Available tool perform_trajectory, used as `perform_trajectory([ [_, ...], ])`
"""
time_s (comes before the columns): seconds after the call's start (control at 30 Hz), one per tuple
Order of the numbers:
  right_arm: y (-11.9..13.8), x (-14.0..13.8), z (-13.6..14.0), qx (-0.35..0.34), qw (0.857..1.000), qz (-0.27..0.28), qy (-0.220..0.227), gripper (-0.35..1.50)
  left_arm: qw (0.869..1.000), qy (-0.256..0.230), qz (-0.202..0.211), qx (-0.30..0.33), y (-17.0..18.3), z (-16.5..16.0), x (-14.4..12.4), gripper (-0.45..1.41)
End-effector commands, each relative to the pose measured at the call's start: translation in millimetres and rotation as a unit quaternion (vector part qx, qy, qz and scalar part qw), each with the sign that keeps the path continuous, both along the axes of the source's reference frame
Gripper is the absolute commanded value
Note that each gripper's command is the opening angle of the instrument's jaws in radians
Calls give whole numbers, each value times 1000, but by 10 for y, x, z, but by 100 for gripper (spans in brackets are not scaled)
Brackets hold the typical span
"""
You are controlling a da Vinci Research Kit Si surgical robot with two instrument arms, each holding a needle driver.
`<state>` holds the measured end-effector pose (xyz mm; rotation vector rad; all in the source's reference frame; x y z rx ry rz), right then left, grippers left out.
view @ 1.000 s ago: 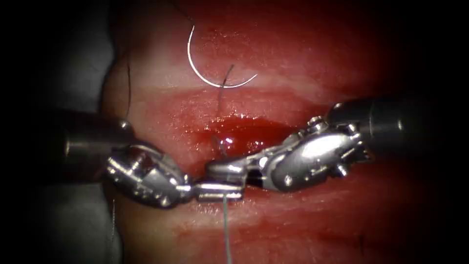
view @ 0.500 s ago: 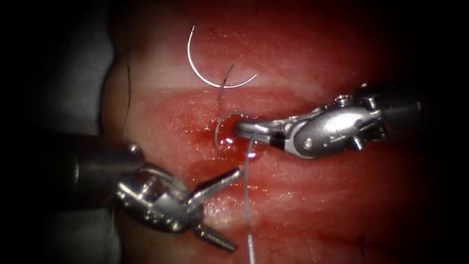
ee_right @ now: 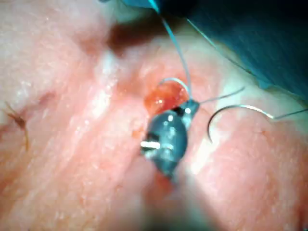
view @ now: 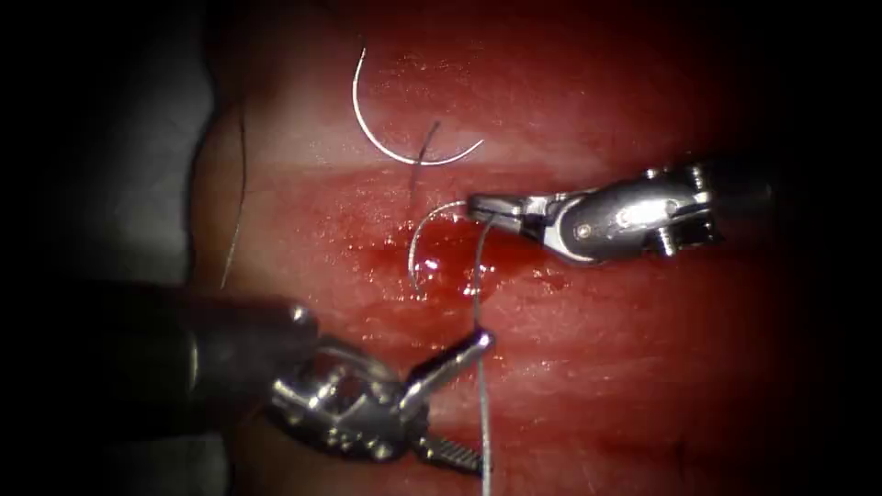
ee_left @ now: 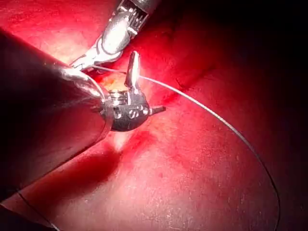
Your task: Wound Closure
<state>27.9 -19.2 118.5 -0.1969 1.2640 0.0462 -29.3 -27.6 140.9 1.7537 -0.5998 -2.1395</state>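
The right tool (view: 478,204), entering from the right with its shaft nearly level, pinches the thread; the thread arcs down into the red fluid (view: 450,266) in the cut of the tissue (view: 643,367). The left tool (view: 459,404) sits below, jaws spread, holding nothing, beside the thread (view: 481,404). A needle (view: 386,138) lies loose above the cut.

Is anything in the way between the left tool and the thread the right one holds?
Nothing solid. The thread runs down close beside the left tool's open, empty jaws. The right tool grips the thread, which runs from there into the tissue.
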Motion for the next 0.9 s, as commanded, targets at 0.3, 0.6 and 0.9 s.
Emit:
perform_trajectory([
  [0.3, 0, 5, 11, 8, 1000, 6, -1, -35, 1000, -2, 8, -12, -14, -2, -7, 126],
  [0.6, 0, 5, 12, 8, 1000, 7, -3, -35, 999, -16, 26, -14, -19, -6, -8, 76],
  [0.9, -1, 5, 11, 8, 1000, 7, -3, -35, 999, -25, 36, -13, -16, -7, -1, -45],
])
